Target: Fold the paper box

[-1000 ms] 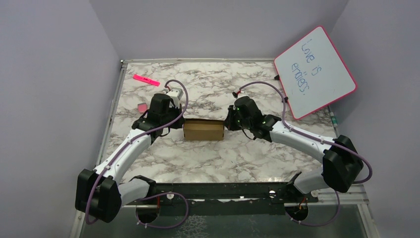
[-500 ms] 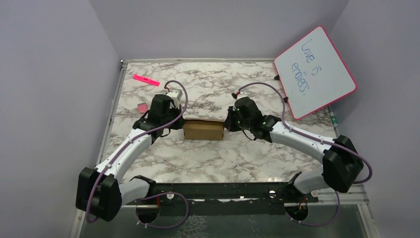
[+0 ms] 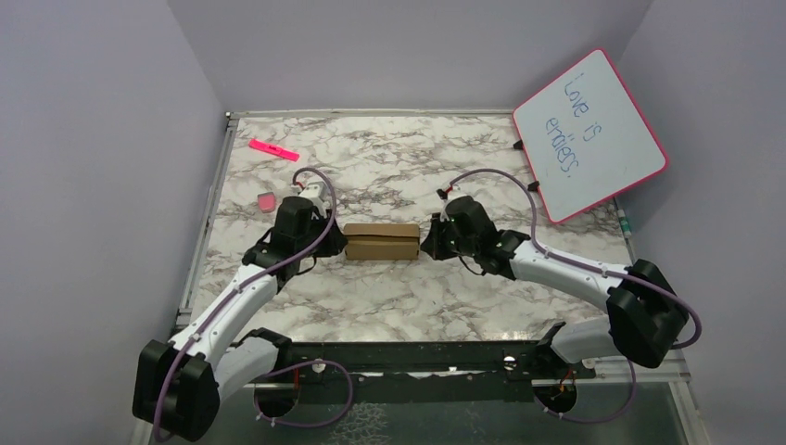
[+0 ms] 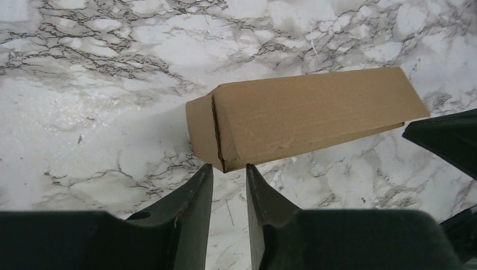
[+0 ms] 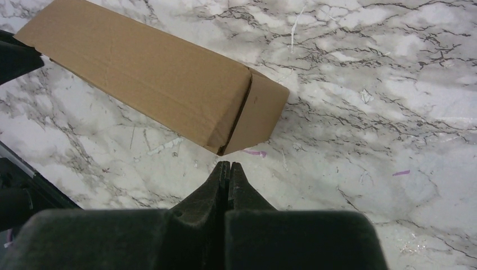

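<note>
The left arm (image 3: 236,295) and right arm (image 3: 570,264) share white link shells and bulky black joint housings, a purple cable (image 3: 491,171) looping along each, while the left gripper (image 4: 229,166) and right gripper (image 5: 226,164) carry matte black, tapering fingers

A: Plain brown on the paper box (image 3: 381,241); white marble veined grey on the table (image 3: 417,297).
B: Left of the box: bright pink marker (image 3: 273,149), paler pink eraser (image 3: 265,200). Right of it: pink-framed whiteboard (image 3: 593,139), blue lettering.
</note>
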Robot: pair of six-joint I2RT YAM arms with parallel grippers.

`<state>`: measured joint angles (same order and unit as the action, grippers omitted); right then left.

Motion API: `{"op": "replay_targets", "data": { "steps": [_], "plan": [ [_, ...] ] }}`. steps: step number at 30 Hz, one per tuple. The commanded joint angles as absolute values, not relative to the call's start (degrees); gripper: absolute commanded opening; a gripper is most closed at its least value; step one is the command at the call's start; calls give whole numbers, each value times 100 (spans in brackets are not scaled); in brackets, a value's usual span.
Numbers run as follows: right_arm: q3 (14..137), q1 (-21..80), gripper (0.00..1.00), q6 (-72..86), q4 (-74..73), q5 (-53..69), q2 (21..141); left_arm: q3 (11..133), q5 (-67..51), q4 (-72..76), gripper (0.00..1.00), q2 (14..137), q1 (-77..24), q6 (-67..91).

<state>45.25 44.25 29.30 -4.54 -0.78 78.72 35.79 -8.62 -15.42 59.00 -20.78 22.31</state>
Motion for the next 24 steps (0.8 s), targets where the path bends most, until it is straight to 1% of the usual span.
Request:
{"op": "replay_targets", "data": {
  "steps": [1,4,9,10,13,17,20,22,24],
  "plan": [
    [4348,4443,1,2826,-55,-47,7634,3471,-600,-1419,36,5256,-2092,2728],
    [4302,4439,1,2792,66,-54,7590,3347,-475,-1322,51,4824,-2092,3118],
    [4240,4439,1,2815,140,-76,7515,3059,-269,-917,66,4298,-2083,3978],
    [4225,4438,1,2870,136,-108,7485,2965,-241,-787,68,4260,-2083,4148],
    [4147,4441,8,3075,172,-270,7323,2723,-89,-356,68,4302,-2083,4528],
    [3982,4416,28,3376,271,-462,7022,2422,163,230,64,4500,-2068,4801],
    [3994,4310,47,3596,258,-388,6940,2233,244,532,61,4641,-2025,4900],
    [3997,4169,54,3739,337,-164,6941,2088,294,731,58,4700,-1984,4977],
    [3922,3953,59,3946,603,304,6982,1939,275,973,55,4758,-1925,5077]
  ]
}}
